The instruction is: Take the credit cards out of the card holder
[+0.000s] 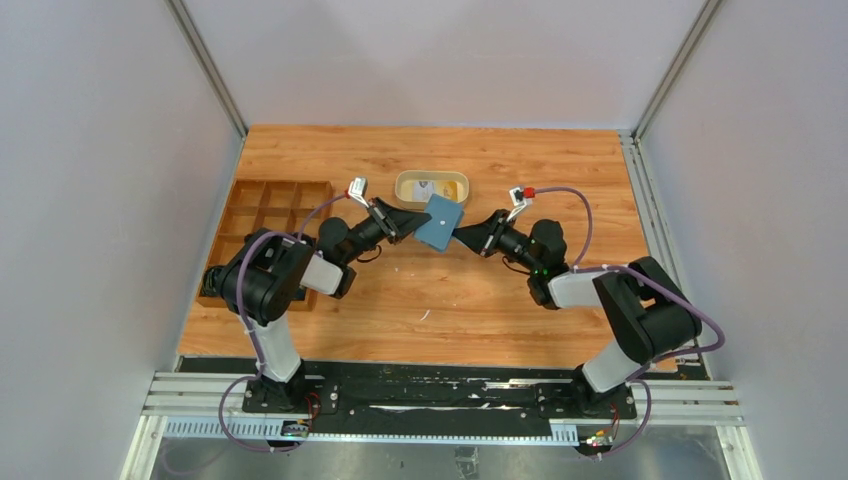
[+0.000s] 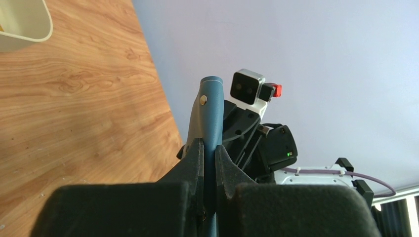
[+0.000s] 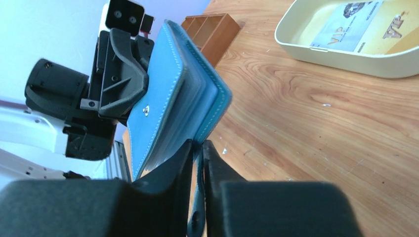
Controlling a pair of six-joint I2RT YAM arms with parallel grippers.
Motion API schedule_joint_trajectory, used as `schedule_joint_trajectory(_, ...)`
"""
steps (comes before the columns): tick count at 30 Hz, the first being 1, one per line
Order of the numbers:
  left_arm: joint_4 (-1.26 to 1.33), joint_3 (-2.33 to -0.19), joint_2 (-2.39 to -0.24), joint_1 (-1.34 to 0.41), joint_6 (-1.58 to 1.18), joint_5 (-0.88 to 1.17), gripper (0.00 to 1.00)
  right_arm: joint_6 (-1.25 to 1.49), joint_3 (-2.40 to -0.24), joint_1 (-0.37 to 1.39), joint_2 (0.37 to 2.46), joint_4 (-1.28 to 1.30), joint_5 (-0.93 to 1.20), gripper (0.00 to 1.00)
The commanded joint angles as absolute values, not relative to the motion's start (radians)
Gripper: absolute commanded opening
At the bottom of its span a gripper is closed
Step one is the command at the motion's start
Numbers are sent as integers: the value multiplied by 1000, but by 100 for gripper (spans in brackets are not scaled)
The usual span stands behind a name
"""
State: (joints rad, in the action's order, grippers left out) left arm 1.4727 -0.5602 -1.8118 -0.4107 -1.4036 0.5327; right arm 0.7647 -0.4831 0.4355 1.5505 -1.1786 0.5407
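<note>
The teal-blue card holder hangs in the air between both arms, folded and a little ajar. My left gripper is shut on its left edge, which shows as a thin blue strip between the fingers. My right gripper is shut on the snap tab at the holder's right edge. Two credit cards lie in the beige tray: a whitish one printed VIP and a yellowish one. Any cards inside the holder are hidden.
The oval beige tray sits on the wooden table just behind the holder. A brown wooden compartment box stands at the left edge, under the left arm. Grey walls close in the table on three sides.
</note>
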Motion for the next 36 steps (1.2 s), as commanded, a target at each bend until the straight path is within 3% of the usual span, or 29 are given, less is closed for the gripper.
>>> schedule_joint_trajectory(1,1538,-558,-1814,-413,-1416,553,0,817,-483,423,1594,-1295,574,8)
schedule_joint_trajectory(2,1537,-559,-1813,-413,-1416,554,0,824,-483,423,1600,-1305,576,2)
schedule_joint_trajectory(5,1537,-567,-1811,-413,-1416,572,0,845,-474,416,1607,-1345,585,0)
schedule_joint_trajectory(6,1538,-569,-1814,-413,-1414,577,10,852,-468,410,1604,-1358,587,0)
schedule_joint_trajectory(8,1535,-568,-1812,-410,-1404,585,39,864,-454,389,1585,-1355,594,0)
schedule_joint_trajectory(9,1531,-566,-1812,-409,-1397,591,76,864,-454,375,1564,-1320,609,0)
schedule_joint_trajectory(10,1529,-566,-1812,-406,-1390,600,97,859,-454,363,1539,-1275,624,0)
schedule_joint_trajectory(12,1524,-565,-1812,-402,-1378,620,100,821,-453,341,1464,-1148,646,0)
schedule_joint_trajectory(18,1438,-554,-1781,-403,-1296,643,100,571,-629,337,1240,-383,602,0)
schedule_joint_trajectory(22,1160,-563,-1677,-423,-1119,627,100,488,-752,337,1221,-57,550,0)
schedule_joint_trajectory(28,461,-654,-1411,-527,-683,355,100,438,-896,337,1293,238,490,0)
schedule_joint_trajectory(36,390,-660,-1434,-554,-657,313,100,429,-917,340,1353,351,437,0)
